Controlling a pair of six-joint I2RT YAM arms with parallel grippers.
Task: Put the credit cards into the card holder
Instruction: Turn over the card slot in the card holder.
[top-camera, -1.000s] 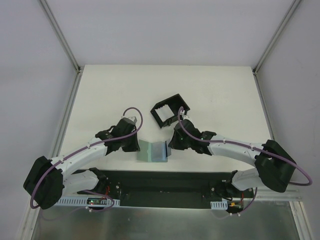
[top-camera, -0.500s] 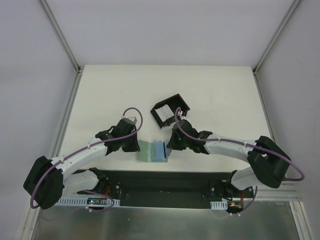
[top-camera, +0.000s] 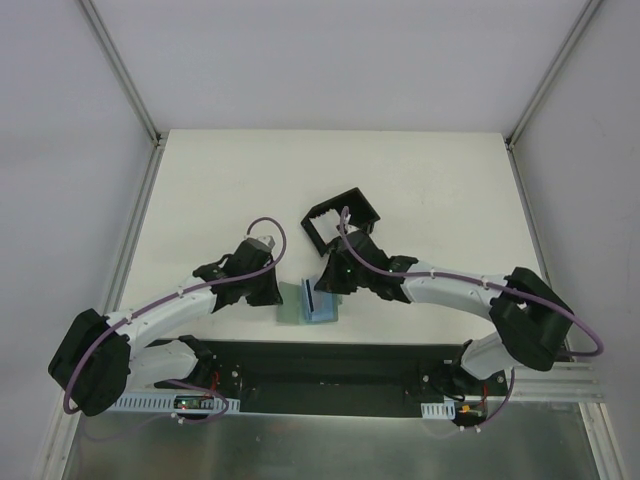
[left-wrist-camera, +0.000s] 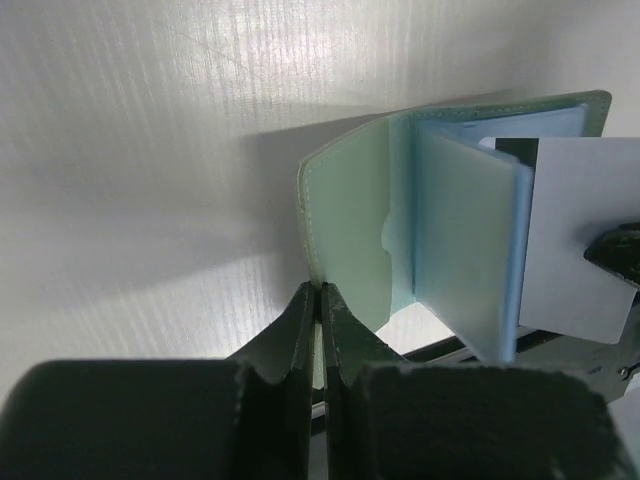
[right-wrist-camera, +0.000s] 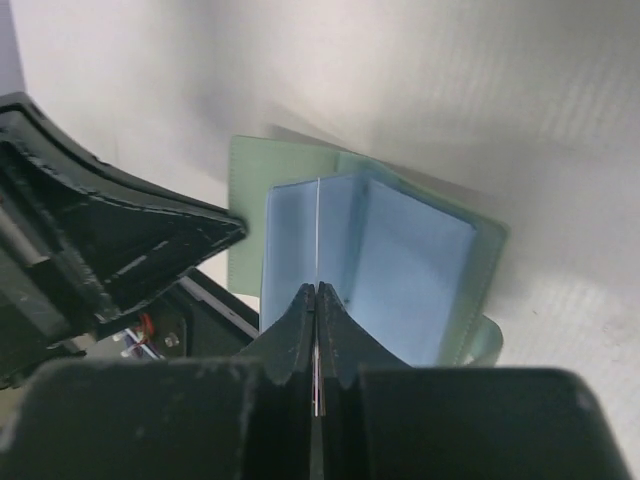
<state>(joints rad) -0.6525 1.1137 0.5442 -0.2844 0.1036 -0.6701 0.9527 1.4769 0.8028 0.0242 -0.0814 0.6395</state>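
Observation:
A grey-green flat case lies open near the table's front edge, with blue plastic sleeves standing up from it. My left gripper is shut on the edge of the case's left cover. My right gripper is shut on a whitish-grey credit card, which shows edge-on in the right wrist view, between the sleeves. In the top view both grippers, left and right, meet over the case. The black box stands open-topped just behind the right gripper.
The black mounting rail with both arm bases runs along the table's near edge, close in front of the case. Metal frame posts line the table's left and right sides. The left gripper's body fills the left of the right wrist view.
My right gripper has moved left over the open case with the card, and the blue sleeves have swung upright. The left arm has hardly moved.

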